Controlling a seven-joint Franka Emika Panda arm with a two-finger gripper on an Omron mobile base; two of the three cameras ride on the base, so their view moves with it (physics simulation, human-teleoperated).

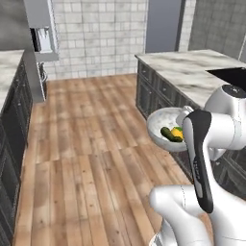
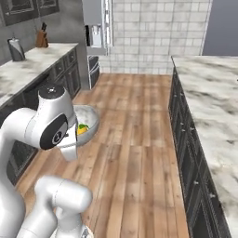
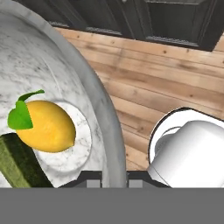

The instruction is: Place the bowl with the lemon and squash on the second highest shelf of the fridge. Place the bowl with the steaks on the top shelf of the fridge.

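Note:
The marble bowl (image 1: 159, 124) hangs in the air over the wooden floor, held by its rim. Inside it lie a yellow lemon (image 3: 46, 127) with a green leaf and a dark green squash (image 3: 17, 164); both also show as the lemon (image 1: 177, 131) and squash (image 1: 168, 133) from the left base. My gripper (image 3: 113, 178) is shut on the bowl's rim (image 3: 107, 131), one finger inside and one outside. From the right base the bowl (image 2: 89, 120) peeks out behind my arm. The grey fridge (image 1: 42, 29) (image 2: 97, 25) stands far ahead; its shelves are hidden. The bowl with the steaks is out of view.
A marble-topped island (image 1: 192, 69) with dark cabinets runs along the right, close to the bowl. Another marble counter (image 2: 28, 67) lines the left, carrying a knife block (image 2: 42, 39). Open wooden floor (image 1: 91, 139) stretches between them toward the fridge.

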